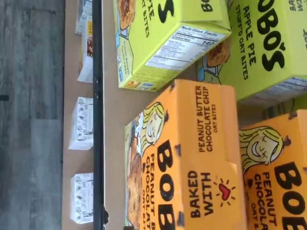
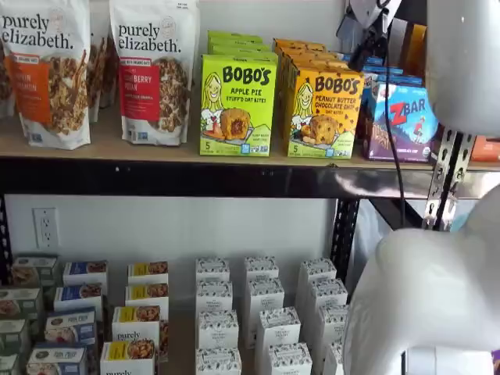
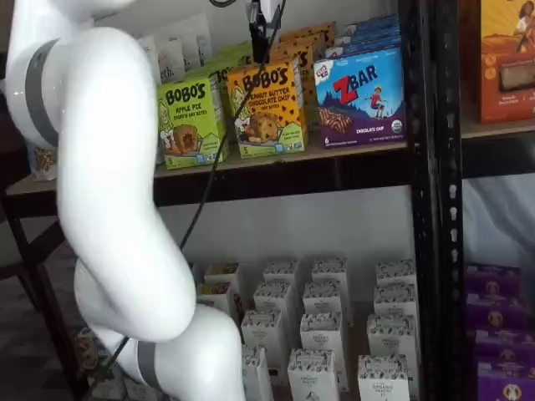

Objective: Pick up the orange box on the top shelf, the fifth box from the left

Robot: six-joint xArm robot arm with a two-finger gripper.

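Note:
The orange box [image 2: 325, 112] stands upright at the front of its row on the top shelf [image 2: 109, 148], between a lime-green Apple Pie box [image 2: 237, 105] and a blue ZBar box [image 2: 401, 121]. It also shows in a shelf view [image 3: 267, 109] and fills the lower middle of the wrist view [image 1: 192, 158], seen from above. My gripper [image 3: 262, 38] hangs from the upper edge above and just behind the orange box. In a shelf view [image 2: 364, 48] only its black fingers and a cable show. No gap between the fingers can be made out, and nothing is in them.
More orange boxes [image 1: 280, 172] stand behind and beside the front one. Granola bags [image 2: 154, 70] stand at the shelf's left. Small white boxes [image 2: 217, 328] fill the lower shelf. A black perforated upright [image 3: 426, 192] stands right of the ZBar box. My white arm [image 3: 109, 209] covers the left.

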